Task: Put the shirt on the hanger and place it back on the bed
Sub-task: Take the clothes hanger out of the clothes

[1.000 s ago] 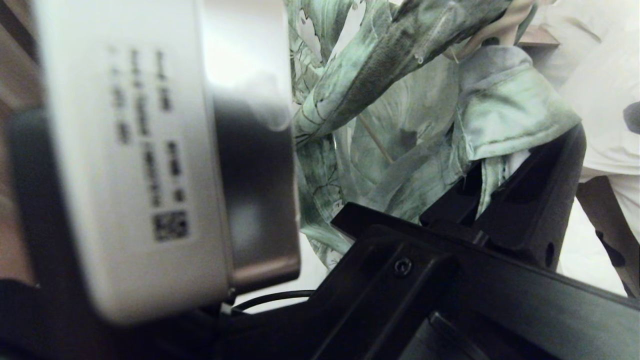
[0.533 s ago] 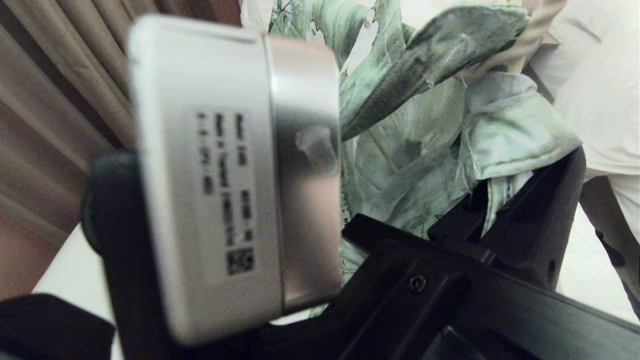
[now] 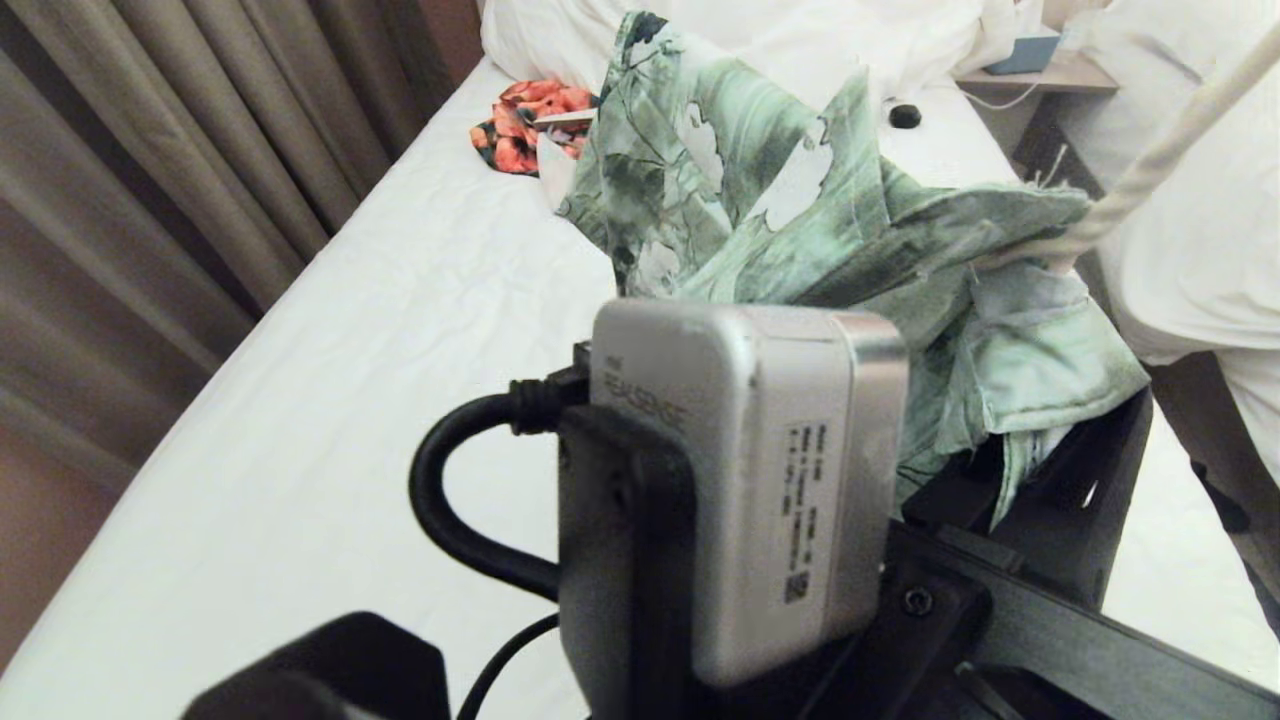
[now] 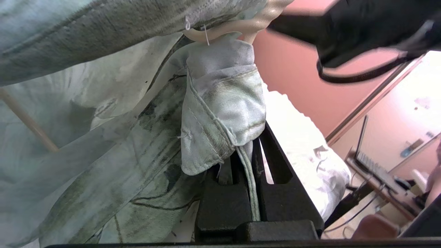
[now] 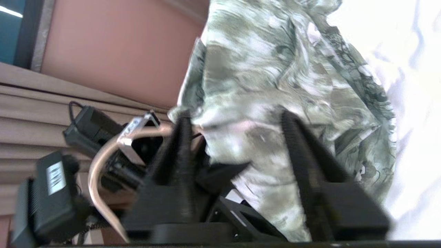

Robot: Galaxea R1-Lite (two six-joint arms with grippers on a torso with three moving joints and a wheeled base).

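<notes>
The green and white shirt [image 3: 800, 230] hangs bunched above the bed [image 3: 330, 400], draped over the cream hanger [image 3: 1150, 165], whose rod runs out of the head view at the upper right. My left gripper [image 3: 1010, 480] is shut on a strip of the shirt's edge [image 4: 253, 193], with a folded part of the shirt [image 4: 220, 117] lying over its fingertips and the hanger's curve [image 4: 234, 29] just above. My right gripper [image 5: 237, 127] stands open against the shirt [image 5: 282, 69]; its fingers are outside the head view.
An orange-red garment [image 3: 525, 115] and a small black object [image 3: 905, 116] lie near the bed's head. Curtains [image 3: 150, 150] run along the bed's left side. A nightstand [image 3: 1040, 70] and a neighbouring bed's white duvet [image 3: 1200, 200] are on the right.
The left arm's wrist camera has swung from close on the left to the lower middle, uncovering the bed. The hanger's rod and the shirt's upper fold have shifted. The left gripper keeps its grip.
</notes>
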